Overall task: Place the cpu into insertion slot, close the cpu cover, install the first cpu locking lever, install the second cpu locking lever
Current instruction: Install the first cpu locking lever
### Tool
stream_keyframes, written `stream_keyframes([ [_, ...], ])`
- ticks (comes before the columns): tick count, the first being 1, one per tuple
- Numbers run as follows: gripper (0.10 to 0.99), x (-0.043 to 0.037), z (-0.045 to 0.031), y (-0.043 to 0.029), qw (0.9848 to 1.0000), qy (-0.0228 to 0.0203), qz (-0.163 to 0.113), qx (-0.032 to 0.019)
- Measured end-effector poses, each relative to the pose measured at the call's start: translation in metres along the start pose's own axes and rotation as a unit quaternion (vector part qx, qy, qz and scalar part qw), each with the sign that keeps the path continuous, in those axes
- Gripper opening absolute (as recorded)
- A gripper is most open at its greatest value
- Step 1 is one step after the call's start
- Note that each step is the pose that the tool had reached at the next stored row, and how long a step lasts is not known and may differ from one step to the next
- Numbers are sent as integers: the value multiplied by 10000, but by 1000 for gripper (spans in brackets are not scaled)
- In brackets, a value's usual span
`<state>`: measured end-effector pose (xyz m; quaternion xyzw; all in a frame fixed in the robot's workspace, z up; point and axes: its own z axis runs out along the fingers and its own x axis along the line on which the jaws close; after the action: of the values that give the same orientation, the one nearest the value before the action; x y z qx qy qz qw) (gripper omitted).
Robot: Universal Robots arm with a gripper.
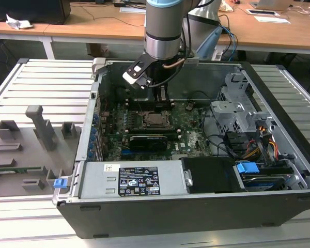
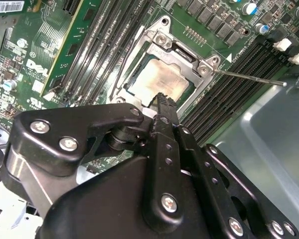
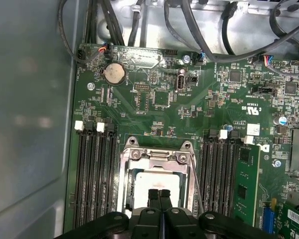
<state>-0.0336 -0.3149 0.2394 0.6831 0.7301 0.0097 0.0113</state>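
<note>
The cpu (image 3: 157,180) lies in the insertion slot (image 1: 156,119) on the green board, its pale metal face (image 2: 159,79) showing through the cut-out of the cpu cover (image 3: 157,155). The cover lies flat over it. A thin locking lever (image 2: 249,78) juts out from one socket corner, and another lever (image 3: 195,181) runs along the socket's side. My gripper (image 3: 159,192) hangs just above the socket's edge in both wrist views, fingers pressed together with nothing between them. In the exterior view the gripper (image 1: 160,101) reaches down into the open case over the socket.
Black memory slots (image 3: 92,174) flank the socket on both sides. A black card (image 1: 151,140) sits in front of it. The case wall (image 3: 30,124) is close by. Cables and a drive cage (image 1: 237,111) stand at the exterior view's right; grey fixtures (image 1: 39,126) at its left.
</note>
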Motion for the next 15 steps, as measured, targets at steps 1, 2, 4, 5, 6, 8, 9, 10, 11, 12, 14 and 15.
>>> stream_keyframes([
  [1, 106, 0, -5, 0, 10000, -1, 0, 0],
  [2, 106, 0, -13, 0, 10000, -1, 0, -1],
  [4, 106, 0, -38, 1, 10000, -6, 0, 0],
  [5, 106, 0, -60, 2, 10000, -18, 0, 1],
  [6, 106, 0, -80, 2, 10000, -28, -1, 1],
  [8, 106, 0, -119, 4, 10000, -36, -1, 2],
  [9, 106, 0, -146, 5, 10000, -38, -1, 2],
  [10, 106, 0, -179, 5, 10000, -39, -1, 2],
  [11, 106, 0, -215, 7, 10000, -41, -1, 2],
  [12, 106, 1, -250, 7, 10000, -44, -1, 2],
  [14, 106, 1, -333, 10, 10000, -49, -2, 3],
  [15, 106, 1, -353, 11, 10000, -51, -1, 3],
])
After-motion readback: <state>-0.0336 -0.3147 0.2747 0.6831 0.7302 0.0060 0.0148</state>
